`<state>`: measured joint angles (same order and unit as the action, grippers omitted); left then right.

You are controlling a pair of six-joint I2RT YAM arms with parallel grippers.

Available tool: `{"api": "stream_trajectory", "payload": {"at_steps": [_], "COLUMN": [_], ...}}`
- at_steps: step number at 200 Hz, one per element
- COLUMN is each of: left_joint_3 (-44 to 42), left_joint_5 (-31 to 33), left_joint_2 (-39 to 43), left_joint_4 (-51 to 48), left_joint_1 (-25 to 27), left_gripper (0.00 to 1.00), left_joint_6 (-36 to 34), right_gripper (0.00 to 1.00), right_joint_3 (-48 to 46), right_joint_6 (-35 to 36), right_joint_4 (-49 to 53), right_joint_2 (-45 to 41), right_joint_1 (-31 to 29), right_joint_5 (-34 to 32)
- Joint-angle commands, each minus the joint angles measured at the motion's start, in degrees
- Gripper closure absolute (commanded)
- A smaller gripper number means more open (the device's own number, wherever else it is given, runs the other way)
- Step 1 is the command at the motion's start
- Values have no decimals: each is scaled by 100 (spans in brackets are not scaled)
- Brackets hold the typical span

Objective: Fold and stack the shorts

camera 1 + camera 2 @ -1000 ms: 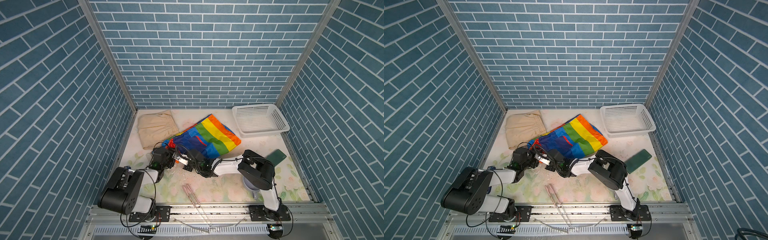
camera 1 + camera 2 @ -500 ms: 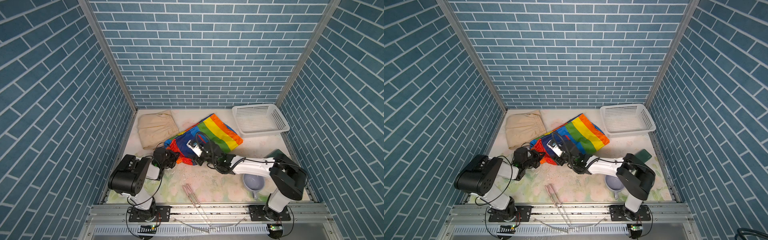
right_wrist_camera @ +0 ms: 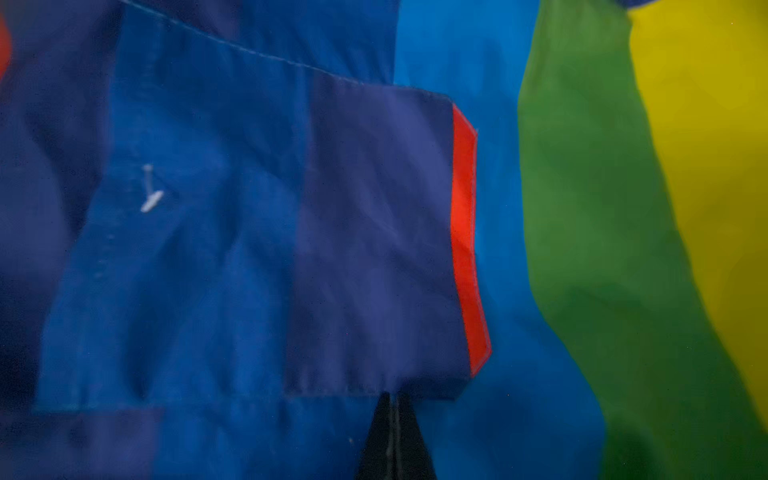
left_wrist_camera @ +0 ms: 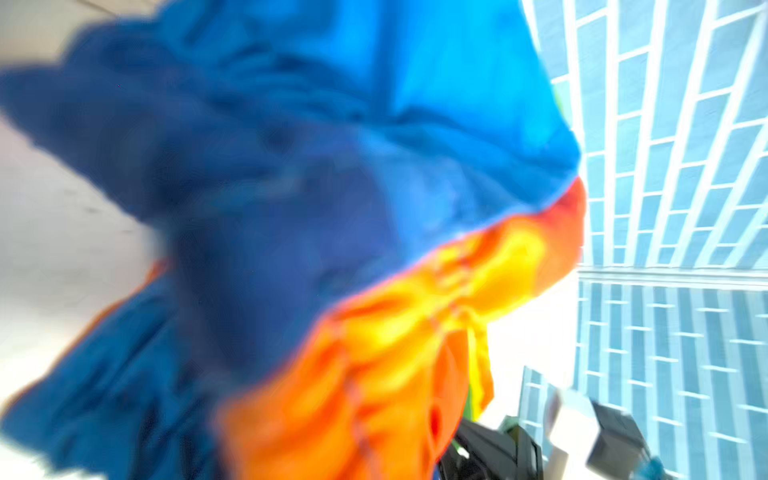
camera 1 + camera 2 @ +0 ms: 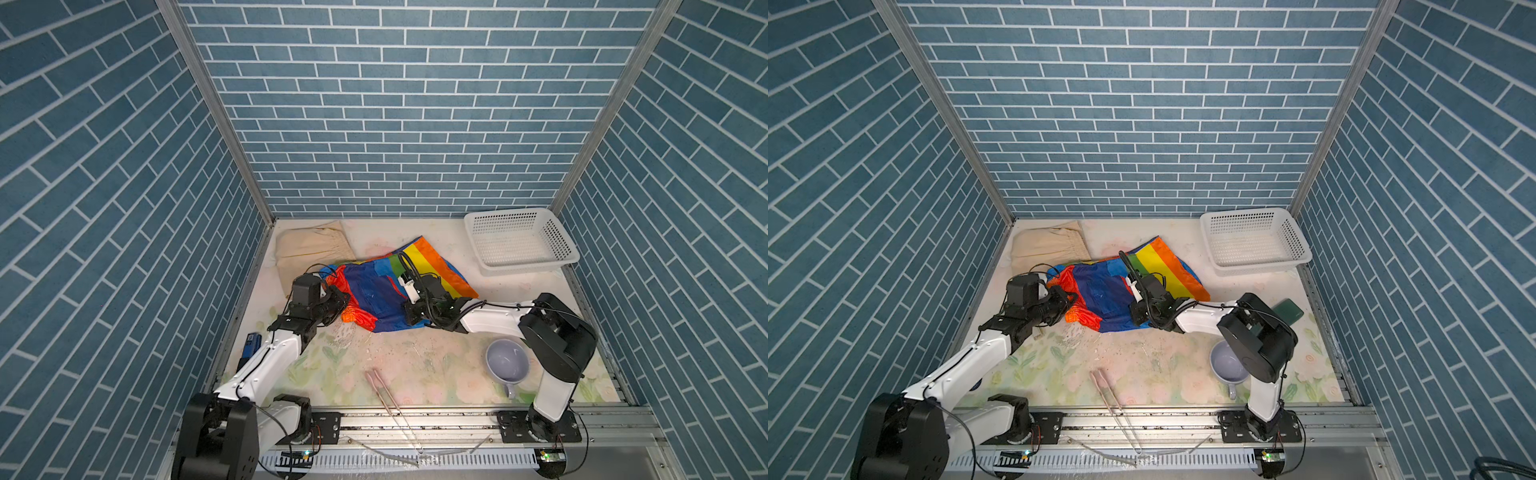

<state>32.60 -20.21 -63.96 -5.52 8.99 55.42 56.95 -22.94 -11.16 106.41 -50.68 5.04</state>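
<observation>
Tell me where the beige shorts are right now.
In both top views the beige shorts lie at the far left corner of the table, just behind the rainbow shorts.

view: both top views | free: bare mat (image 5: 415,357) at lower centre, a wide lane for me | blocked: rainbow shorts (image 5: 374,291) heaped mid-frame; beige shorts (image 5: 311,249) upper left; basket (image 5: 528,269) filling upper right corner | low hazards: mug (image 5: 507,365) lower right; tongs (image 5: 384,395) bottom centre
</observation>
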Motion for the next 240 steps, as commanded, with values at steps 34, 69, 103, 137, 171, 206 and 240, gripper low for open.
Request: {"api": "stream_trajectory", "payload": {"at_steps": [34,69,103,137,171,206,240], "left_joint_3": [970,2204,3309,3858,4204,4454,4928], "left_joint_5": [349,777,1193,1221,1082,1023,1290], "left_joint_2": [-89,-327,-723,-1086,-1413,-1580,-1873], "left_joint_4": [-1833,-3392,-4658,-4915,-4856,-4822,-4958], "left_joint_1": [-63,-97,-117,-117,-101,26,587], "left_gripper": [95,95,95,95,95,95,95], "left_joint_6": [-1004,-1913,-2589,-2684,-2574,-2442,-2321], "right_gripper": [100,100,100,100,100,100,100], "right_joint_3": [315,-25,-825,-1363,-1998,-2175,-2182], "right_joint_6": [-1185,-1231,-1006,-747,-1052,-1362,-1535], "right_joint_4": [-262,-1068,-1019,175,322,255,511], "right_joint_2": [607,322,-923,-2053,-2305,-2044,-1749], "right_joint_1": [-447,-449,26,318,514,584,670], "right_joint_5": [697,894,588,-212,-112,-37,-179]}}
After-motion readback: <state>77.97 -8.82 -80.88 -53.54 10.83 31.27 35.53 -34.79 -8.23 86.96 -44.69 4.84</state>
